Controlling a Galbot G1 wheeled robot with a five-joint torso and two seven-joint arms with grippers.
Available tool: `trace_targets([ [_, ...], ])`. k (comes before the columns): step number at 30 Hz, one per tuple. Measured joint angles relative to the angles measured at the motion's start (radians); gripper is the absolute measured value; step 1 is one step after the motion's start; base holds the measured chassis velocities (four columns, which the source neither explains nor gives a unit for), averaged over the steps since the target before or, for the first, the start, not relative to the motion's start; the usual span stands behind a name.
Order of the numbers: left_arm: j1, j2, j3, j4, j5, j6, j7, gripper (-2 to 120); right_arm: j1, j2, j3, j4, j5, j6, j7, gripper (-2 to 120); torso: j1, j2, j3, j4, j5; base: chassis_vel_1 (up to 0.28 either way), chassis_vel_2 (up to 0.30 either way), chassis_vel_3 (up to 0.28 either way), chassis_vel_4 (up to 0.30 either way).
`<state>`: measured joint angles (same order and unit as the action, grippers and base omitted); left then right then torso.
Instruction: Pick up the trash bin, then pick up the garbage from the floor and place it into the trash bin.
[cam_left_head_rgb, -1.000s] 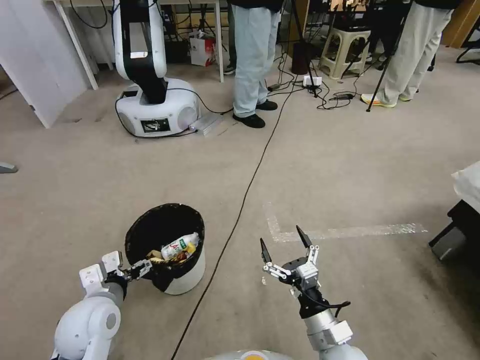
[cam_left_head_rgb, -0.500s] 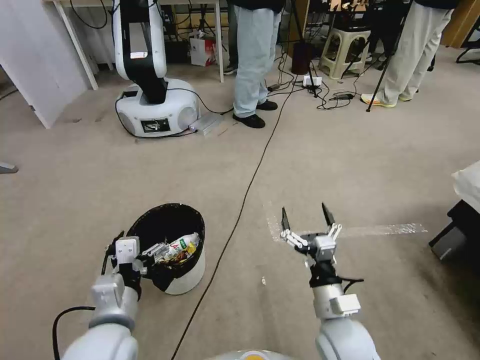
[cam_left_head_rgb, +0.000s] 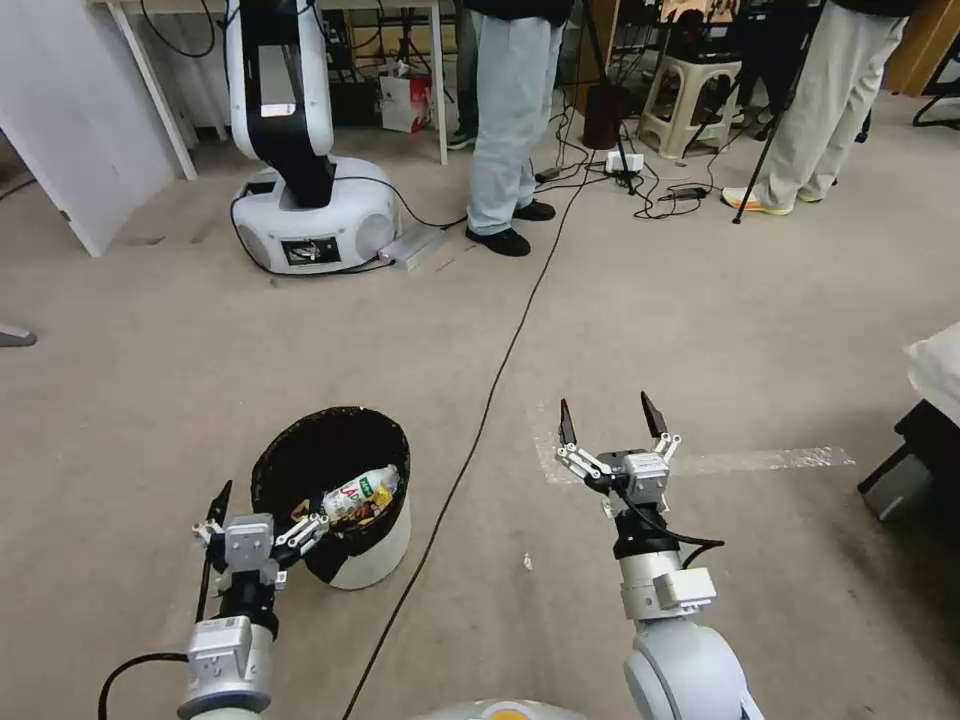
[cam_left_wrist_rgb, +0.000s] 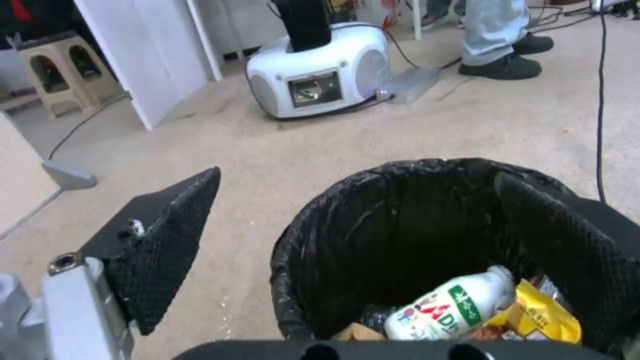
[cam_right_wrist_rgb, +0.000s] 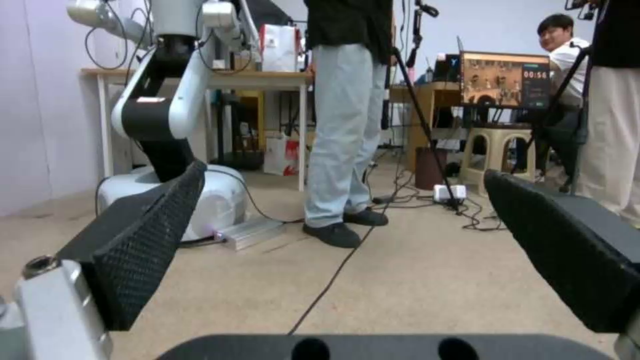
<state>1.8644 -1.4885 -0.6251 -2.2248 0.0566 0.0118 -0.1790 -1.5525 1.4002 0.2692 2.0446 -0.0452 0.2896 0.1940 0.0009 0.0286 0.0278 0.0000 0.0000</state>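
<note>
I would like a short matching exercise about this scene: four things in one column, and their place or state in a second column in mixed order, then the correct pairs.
1. trash bin
2. bottle
3. left gripper
4. right gripper

A. open, above bare carpet
B. lying inside the bin
C. open, one finger above the bin
D. standing on the carpet, black-lined

Pairs: 1-D, 2-B, 3-C, 4-A

Bin (cam_left_head_rgb: 385, 548): smooth white plastic, crinkled glossy black liner (cam_left_wrist_rgb: 373, 220). Bottle (cam_left_wrist_rgb: 450, 310): glossy plastic. Carpet (cam_left_head_rgb: 700, 330): matt, rough. Finger pads (cam_right_wrist_rgb: 143, 240): textured black rubber.

Beige carpet floor (cam_left_head_rgb: 700, 330) crossed by a black cable (cam_left_head_rgb: 500, 370), tables and stools (cam_left_head_rgb: 690, 100) behind.
</note>
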Motion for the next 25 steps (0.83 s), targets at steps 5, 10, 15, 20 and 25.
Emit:
trace_targets([
  [5,-0.001,0.0,0.0,0.0,-0.003,0.003,-0.001,100,0.0,0.0,0.0,-0.001,0.0,0.0,-0.001,100,0.0,0.0,0.0,0.0,0.0,0.0,0.0,0.0,0.0],
  [10,-0.002,0.0,0.0,0.001,-0.004,0.005,-0.001,100,-0.001,0.0,0.0,-0.001,0.001,0.0,-0.001,100,0.0,0.0,0.0,0.0,0.0,0.0,0.0,0.0,0.0],
  [15,-0.002,0.001,-0.001,0.001,-0.005,0.007,-0.001,100,-0.001,0.0,0.0,-0.001,0.001,0.0,-0.002,100,0.0,0.0,0.0,0.0,0.0,0.0,0.0,0.0,0.0],
  [20,-0.003,0.001,-0.001,0.001,-0.007,0.01,-0.002,100,-0.001,0.0,0.0,-0.002,0.001,0.001,-0.002,100,0.0,0.0,0.0,0.0,0.0,0.0,0.0,0.0,0.0],
  [25,-0.003,0.001,-0.001,0.001,-0.007,0.011,-0.002,100,-0.001,0.0,0.0,-0.002,0.002,0.001,-0.002,100,0.0,0.0,0.0,0.0,0.0,0.0,0.0,0.0,0.0],
])
